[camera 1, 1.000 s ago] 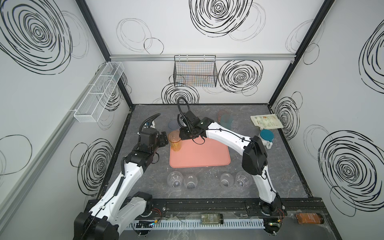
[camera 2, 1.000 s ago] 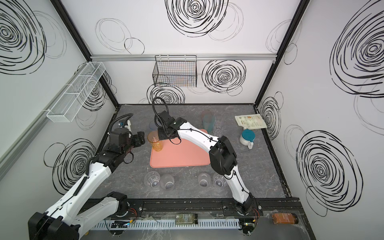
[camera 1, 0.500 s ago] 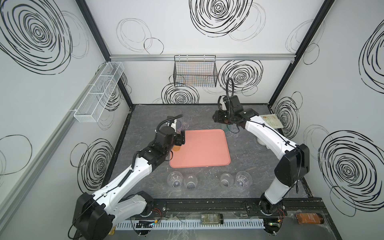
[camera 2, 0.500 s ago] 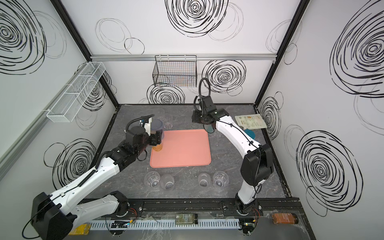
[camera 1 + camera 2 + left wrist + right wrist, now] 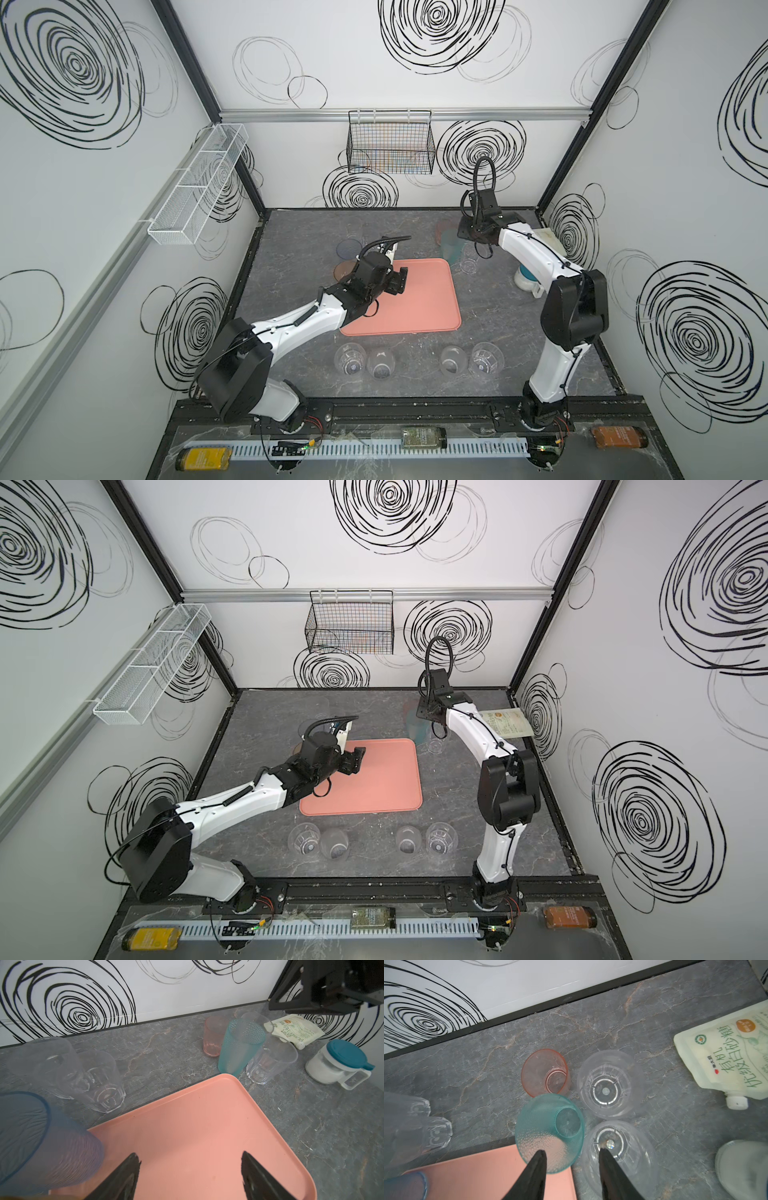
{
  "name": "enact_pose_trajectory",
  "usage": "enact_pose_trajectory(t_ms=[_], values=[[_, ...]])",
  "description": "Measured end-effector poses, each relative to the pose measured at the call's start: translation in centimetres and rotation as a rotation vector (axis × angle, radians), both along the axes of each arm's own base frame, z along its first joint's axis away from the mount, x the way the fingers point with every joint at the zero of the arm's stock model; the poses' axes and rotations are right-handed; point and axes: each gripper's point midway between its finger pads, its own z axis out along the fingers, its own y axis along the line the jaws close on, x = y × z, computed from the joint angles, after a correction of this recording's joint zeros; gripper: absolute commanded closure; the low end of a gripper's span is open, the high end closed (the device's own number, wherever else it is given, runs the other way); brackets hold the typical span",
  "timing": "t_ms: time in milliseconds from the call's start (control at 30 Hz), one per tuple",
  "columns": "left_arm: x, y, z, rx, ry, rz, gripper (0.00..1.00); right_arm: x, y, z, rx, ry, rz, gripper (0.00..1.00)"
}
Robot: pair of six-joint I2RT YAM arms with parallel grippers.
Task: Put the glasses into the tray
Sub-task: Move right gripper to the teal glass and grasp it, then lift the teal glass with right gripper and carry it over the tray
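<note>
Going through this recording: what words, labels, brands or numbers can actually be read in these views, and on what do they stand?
"有机": on the white spouted pouch, right wrist view.
"优级白砂糖": same pouch, next line.
Small brand mark and orange roundel on that pouch: too small to read.
Labels on the yellow bottle, green-labelled bottle and amber bottle by the front rail: blurred, unreadable.
Nothing else bears text.

Pink tray (image 5: pixel 419 299) lies flat mid-frame; four clear glasses (image 5: pixel 351 359) stand below it, tinted glasses (image 5: pixel 451 249) near its upper corners.
</note>
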Motion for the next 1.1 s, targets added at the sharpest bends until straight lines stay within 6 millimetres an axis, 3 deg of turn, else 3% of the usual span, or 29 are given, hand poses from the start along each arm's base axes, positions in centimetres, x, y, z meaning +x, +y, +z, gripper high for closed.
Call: enact_pose_trajectory(t_ms=[167, 667, 1100], values=[[1.3, -1.2, -0.4, 0.001, 0.008, -0.007, 0.2, 1.5, -0.4, -2.2, -0.011, 0.045, -0.012, 0.61], [1.5, -2.8, -4.0, 0.04, 0.099, -0.07, 0.2, 1.5, -0.5, -6.0, -0.036, 0.122, 0.006, 0.79], [1.2, -3.7, -4.5, 0.062, 0.127, -0.121, 0.21, 0.8, 0.4, -5.6, -0.171, 0.111, 0.037, 0.95]])
